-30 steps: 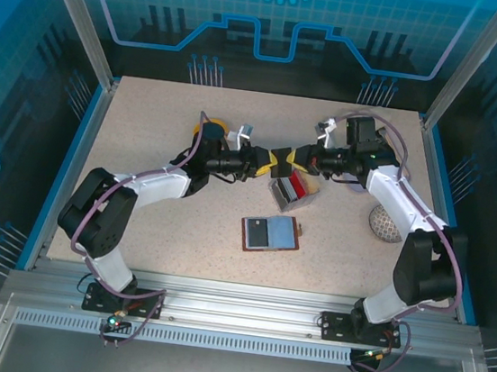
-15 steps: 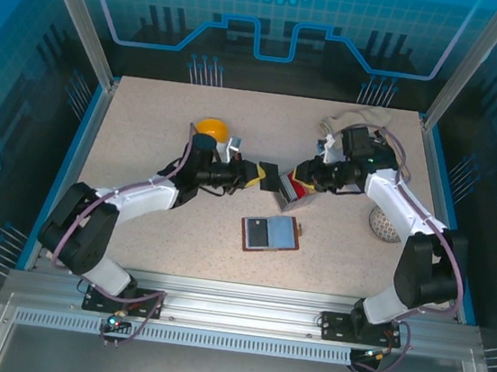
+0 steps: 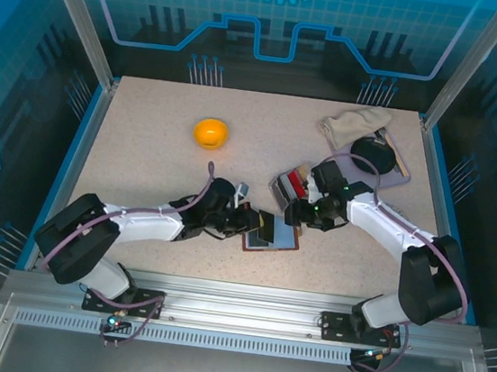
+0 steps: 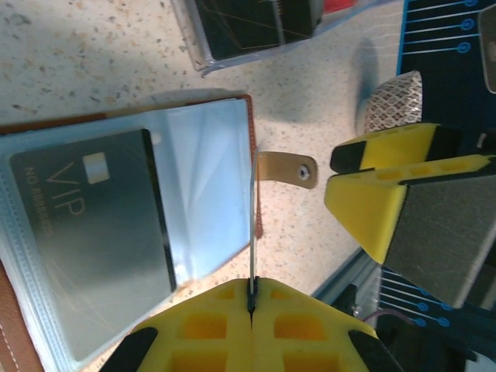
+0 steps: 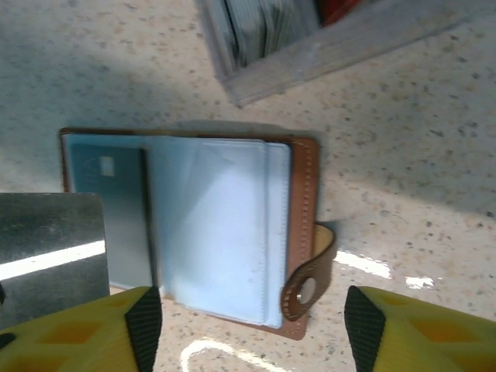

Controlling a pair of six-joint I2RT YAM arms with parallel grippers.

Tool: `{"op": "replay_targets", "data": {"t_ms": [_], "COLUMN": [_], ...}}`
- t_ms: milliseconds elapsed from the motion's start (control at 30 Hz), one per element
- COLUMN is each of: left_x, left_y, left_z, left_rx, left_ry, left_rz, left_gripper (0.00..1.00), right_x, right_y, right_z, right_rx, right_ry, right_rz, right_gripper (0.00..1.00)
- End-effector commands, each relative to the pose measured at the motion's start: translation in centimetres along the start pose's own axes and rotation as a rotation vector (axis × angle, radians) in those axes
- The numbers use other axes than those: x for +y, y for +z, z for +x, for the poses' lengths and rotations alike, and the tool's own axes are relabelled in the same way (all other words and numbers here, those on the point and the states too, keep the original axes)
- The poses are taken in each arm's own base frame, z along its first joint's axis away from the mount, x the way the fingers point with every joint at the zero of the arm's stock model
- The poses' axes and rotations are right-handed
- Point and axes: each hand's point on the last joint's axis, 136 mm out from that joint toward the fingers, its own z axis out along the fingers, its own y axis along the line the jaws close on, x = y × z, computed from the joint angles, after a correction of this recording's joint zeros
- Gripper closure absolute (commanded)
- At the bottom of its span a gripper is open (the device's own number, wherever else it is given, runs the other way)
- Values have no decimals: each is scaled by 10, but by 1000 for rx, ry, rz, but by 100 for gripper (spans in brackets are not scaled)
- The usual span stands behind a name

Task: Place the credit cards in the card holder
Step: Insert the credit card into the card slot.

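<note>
The task looks partly done. The card holder point(image 5: 225, 232) lies open on the table in the middle of the right wrist view. One dark card point(image 4: 93, 225) already sits in a grey-blue pocket, at the left of the left wrist view. At the bottom centre of that view the left gripper point(image 4: 252, 298) has its fingers pressed together on a second card point(image 4: 253, 225). This card is seen edge-on, standing over the holder's edge on the side of the snap tab point(image 4: 288, 168). I judge it is lined up for a pocket but not yet seated. The right gripper point(image 5: 253, 314) hangs over the holder's upper right corner with its fingers spread wide and nothing between them. More credit cards point(image 5: 263, 23), a red one among them, stand in the clear tray point(image 5: 310, 58) at the top of the frame, so several insertions are left. The pocketed card reads "VIP" in large letters beside a small pale chip. A line of small print runs along its edge, possibly a number, but it is too fine to read with confidence.
</note>
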Motion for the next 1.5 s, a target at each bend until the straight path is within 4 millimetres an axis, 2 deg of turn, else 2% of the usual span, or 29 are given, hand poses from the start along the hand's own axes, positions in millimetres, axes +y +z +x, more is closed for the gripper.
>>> {"op": "replay_targets", "data": {"t_ms": [0, 167, 333, 567, 600, 867, 1467], "left_x": [13, 22, 26, 35, 37, 45, 45], "left_y": [9, 16, 16, 22, 23, 28, 44], "left_z": [-5, -2, -3, 0, 0, 2, 7], "left_rx": [-58, -61, -78, -68, -70, -68, -52], "left_ry": [22, 31, 45, 38, 38, 30, -50], "left_rz": [-35, -76, -89, -111, -119, -129, -42], "left_gripper": [100, 100, 100, 100, 100, 99, 99], "right_x": [-15, -9, -15, -19, -24, -28, -25], "right_y": [13, 31, 43, 53, 58, 62, 67], "right_z": [4, 3, 3, 5, 15, 23, 34], "right_rx": [20, 49, 59, 73, 94, 106, 133], "right_ry": [-39, -53, -42, -22, -12, 11, 50], "right_rz": [88, 36, 47, 24, 33, 29, -12], "right_gripper": [30, 34, 37, 56, 58, 70, 71]}}
